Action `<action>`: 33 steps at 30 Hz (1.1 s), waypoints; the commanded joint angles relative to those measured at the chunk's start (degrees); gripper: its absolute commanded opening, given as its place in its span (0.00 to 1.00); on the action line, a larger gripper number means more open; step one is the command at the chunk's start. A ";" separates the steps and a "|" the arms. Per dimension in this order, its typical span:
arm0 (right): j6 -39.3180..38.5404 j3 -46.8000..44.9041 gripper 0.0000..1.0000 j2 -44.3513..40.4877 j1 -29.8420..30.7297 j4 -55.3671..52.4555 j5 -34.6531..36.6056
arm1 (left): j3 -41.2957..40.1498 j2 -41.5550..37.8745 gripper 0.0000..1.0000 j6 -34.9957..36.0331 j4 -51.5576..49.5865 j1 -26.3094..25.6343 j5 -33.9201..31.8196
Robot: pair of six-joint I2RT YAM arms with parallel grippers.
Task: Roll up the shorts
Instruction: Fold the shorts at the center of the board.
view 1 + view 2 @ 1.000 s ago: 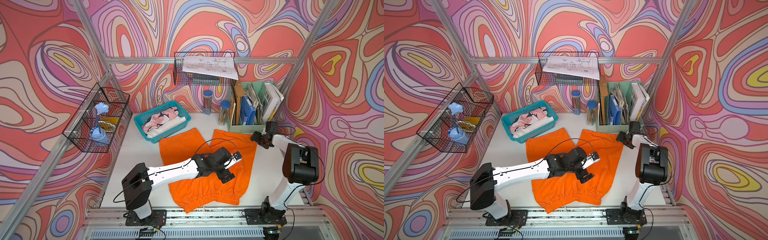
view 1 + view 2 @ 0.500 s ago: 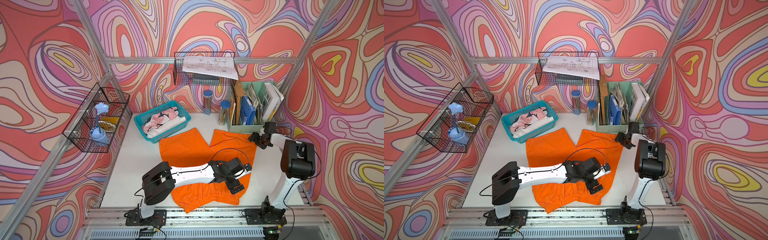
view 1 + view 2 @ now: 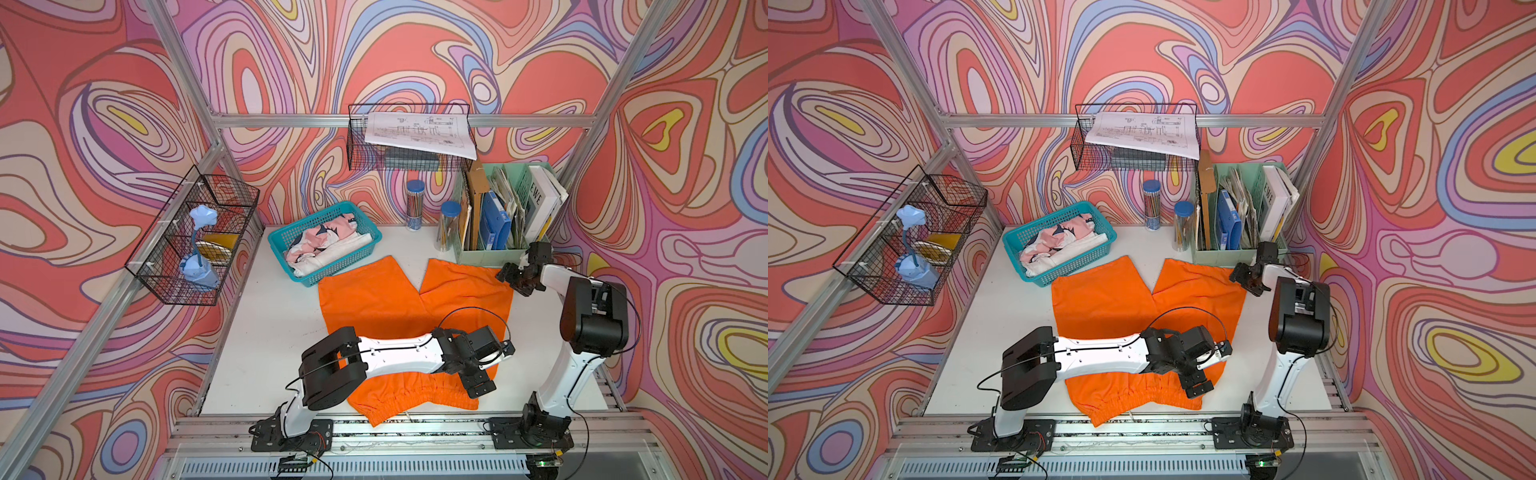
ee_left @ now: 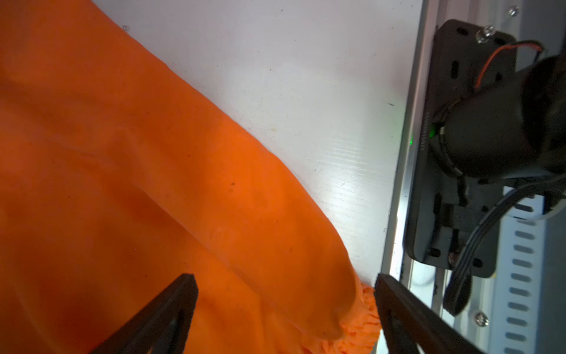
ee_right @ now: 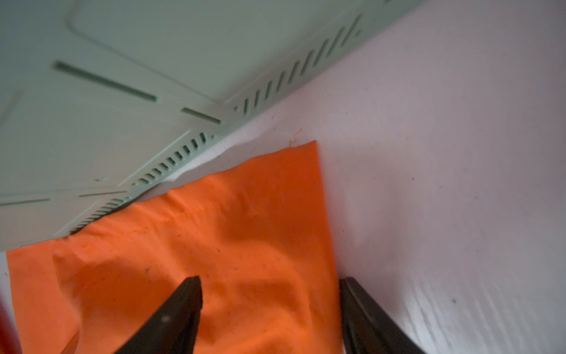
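To the left of the shorts I have a wide stretch of bare bench running from the teal basket to the front rail. There is a narrower bare strip on their right, up to the right arm's base. The back is crowded: the basket sits just beside one leg hem, a rear jar, a nearer jar and the green file organizer line the wall, my right hand is close to the organizer's front, and my left arm lies low across the shorts near the waistband.
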 commanded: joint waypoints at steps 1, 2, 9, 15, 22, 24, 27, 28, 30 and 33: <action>0.64 -0.55 0.71 1.45 -0.28 -0.40 -0.94 | 0.95 2.47 0.95 -0.15 -2.26 -0.24 -2.21; 0.57 -0.56 0.71 1.53 -0.30 -0.36 -1.29 | 1.04 2.88 0.95 -0.42 -2.06 -0.32 -2.71; 0.20 -0.34 0.67 1.88 -0.29 -0.44 -2.53 | 0.95 4.01 0.94 -1.64 -0.93 -0.58 -3.40; 0.46 -0.71 0.63 1.87 -0.26 0.00 -3.27 | 1.06 3.29 0.92 -2.19 -0.30 -1.43 -1.63; 0.64 -1.04 0.64 2.39 -0.22 0.43 -3.42 | -0.17 -0.64 0.95 -2.35 -0.42 -1.55 -0.40; 0.73 -1.17 0.64 2.29 -0.29 0.52 -3.54 | 0.24 -0.90 0.95 -2.37 -0.70 -1.54 0.59; 0.65 -1.17 0.64 2.19 -0.29 0.52 -3.43 | 0.16 -0.48 0.96 -2.58 0.14 -1.58 1.76; 0.64 -1.17 0.64 2.19 -0.29 0.52 -3.53 | 0.27 0.20 0.95 -2.56 0.06 -1.65 1.64; 0.64 -1.24 0.64 1.97 -0.30 0.52 -3.60 | 0.73 1.74 0.95 -2.07 -0.73 -1.64 1.10; 0.70 -1.25 0.64 1.94 -0.25 0.48 -3.71 | 1.16 3.51 0.94 -0.72 -1.32 -1.61 -0.46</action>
